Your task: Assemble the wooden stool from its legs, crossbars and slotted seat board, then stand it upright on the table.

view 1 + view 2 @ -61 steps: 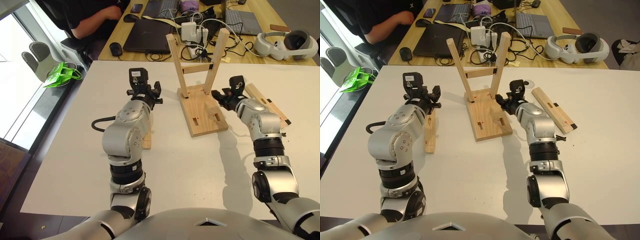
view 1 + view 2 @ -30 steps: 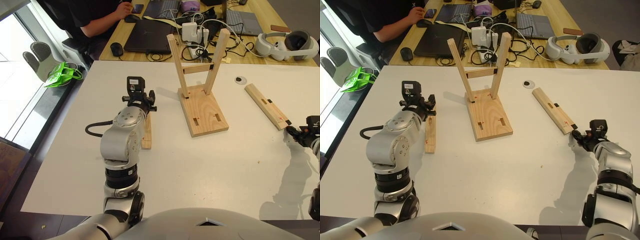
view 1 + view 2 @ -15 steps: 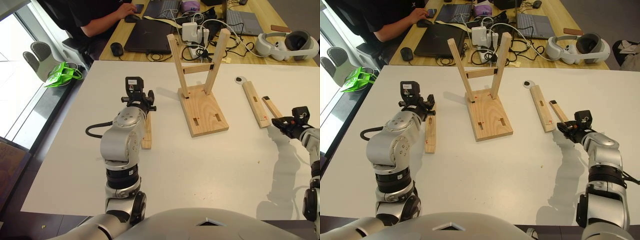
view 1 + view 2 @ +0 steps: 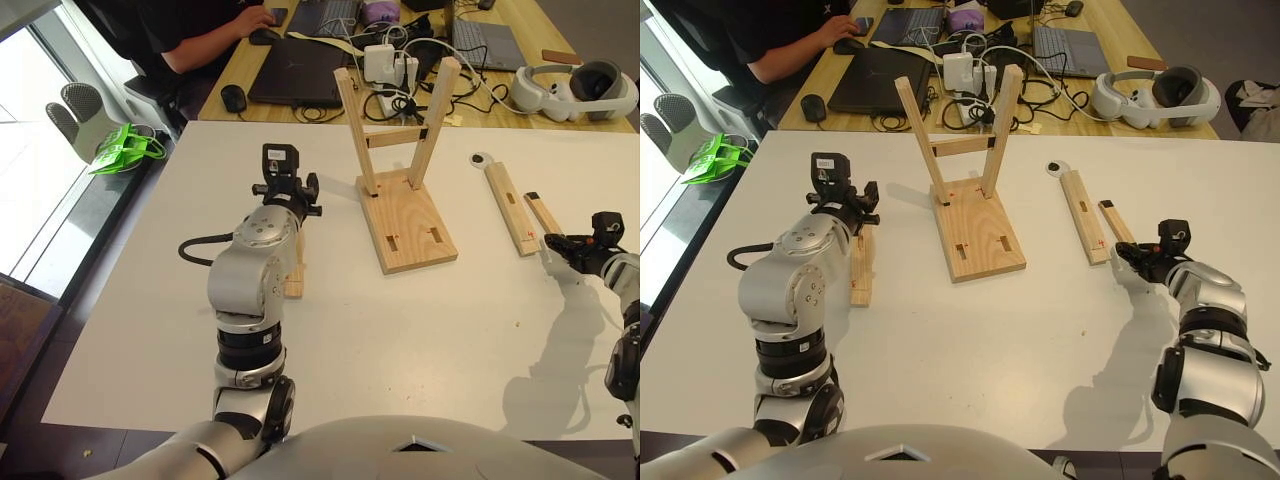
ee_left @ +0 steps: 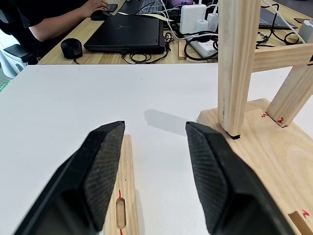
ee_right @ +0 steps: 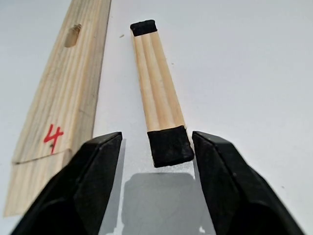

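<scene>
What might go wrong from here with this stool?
The open right gripper straddles only the end of the short black-tipped wooden crossbar; lifted, it may pivot or slip. The long wooden leg beside it might get nudged. The open left gripper is near the half-built stool's upright leg and could knock it.

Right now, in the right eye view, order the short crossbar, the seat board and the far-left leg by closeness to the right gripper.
From the right gripper:
1. short crossbar, just ahead of it.
2. seat board, in the middle.
3. far-left leg, far on the robot's left.
</scene>
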